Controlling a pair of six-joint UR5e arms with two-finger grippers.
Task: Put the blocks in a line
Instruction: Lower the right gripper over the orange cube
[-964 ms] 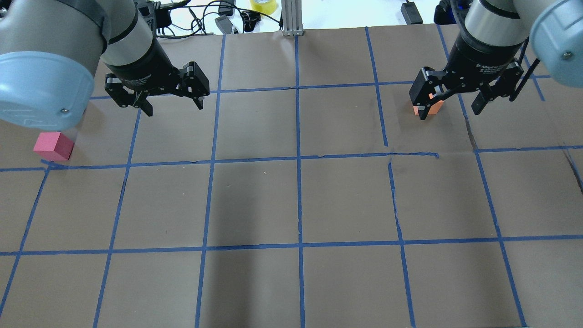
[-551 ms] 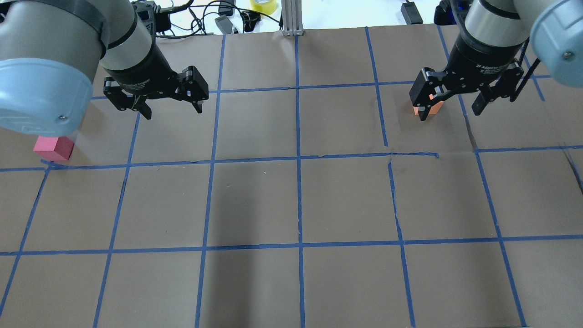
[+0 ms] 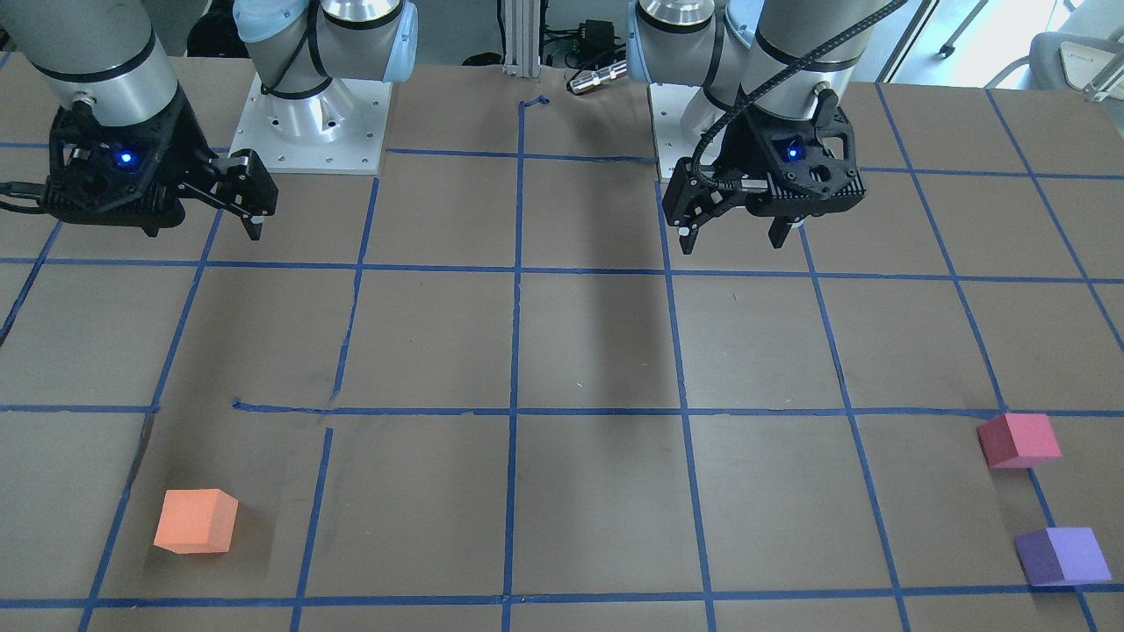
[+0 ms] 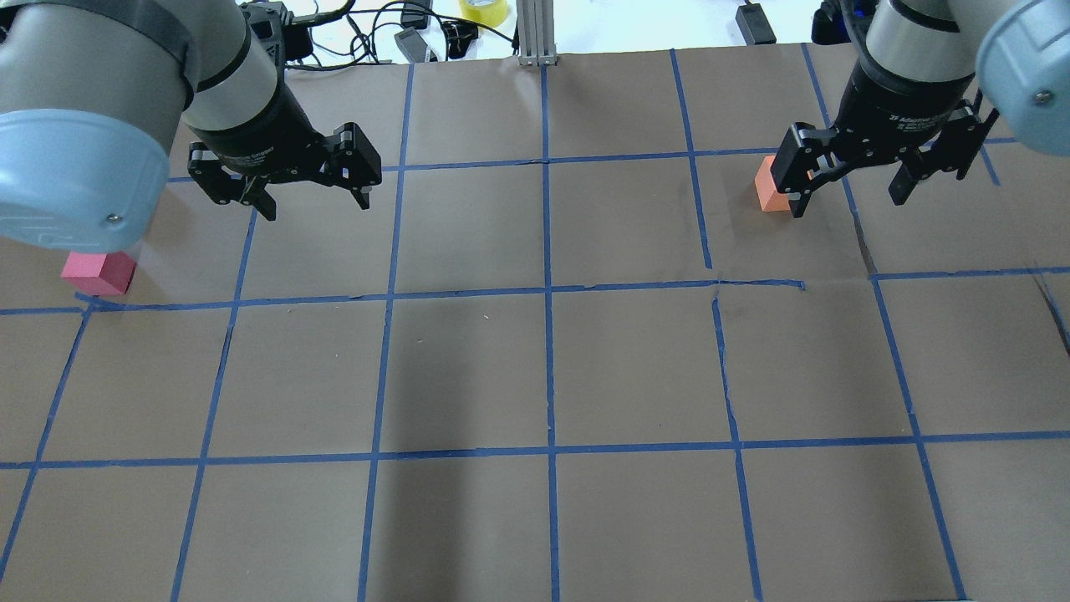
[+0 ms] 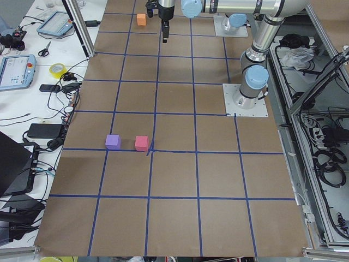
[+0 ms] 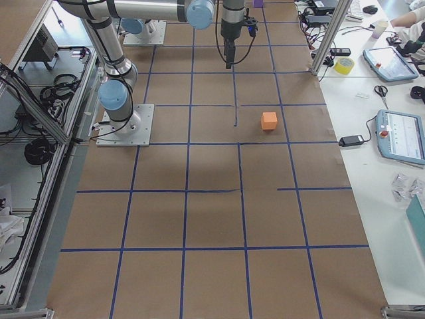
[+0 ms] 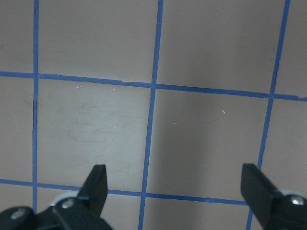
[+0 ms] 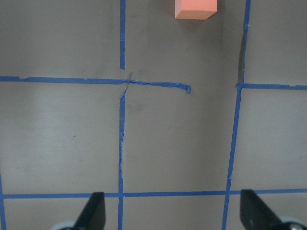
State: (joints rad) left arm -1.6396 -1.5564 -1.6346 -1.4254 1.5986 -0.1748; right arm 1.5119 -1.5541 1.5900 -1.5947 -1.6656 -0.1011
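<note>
The orange block lies on the brown table on my right; it also shows in the overhead view, partly behind a finger, and at the top of the right wrist view. The pinkish-red block and the purple block lie close together at my far left. In the overhead view the pinkish-red block is half hidden by my left arm and the purple one is hidden. My left gripper is open and empty above bare table. My right gripper is open and empty, raised beside the orange block.
Blue tape lines divide the brown paper into squares. A metal post, cables and a tape roll sit past the far edge. The two arm bases stand at the robot's side of the table.
My right gripper has moved to the right and slightly away, so more of the orange block shows. My left arm has shifted a little and covers more of the pinkish-red block.
</note>
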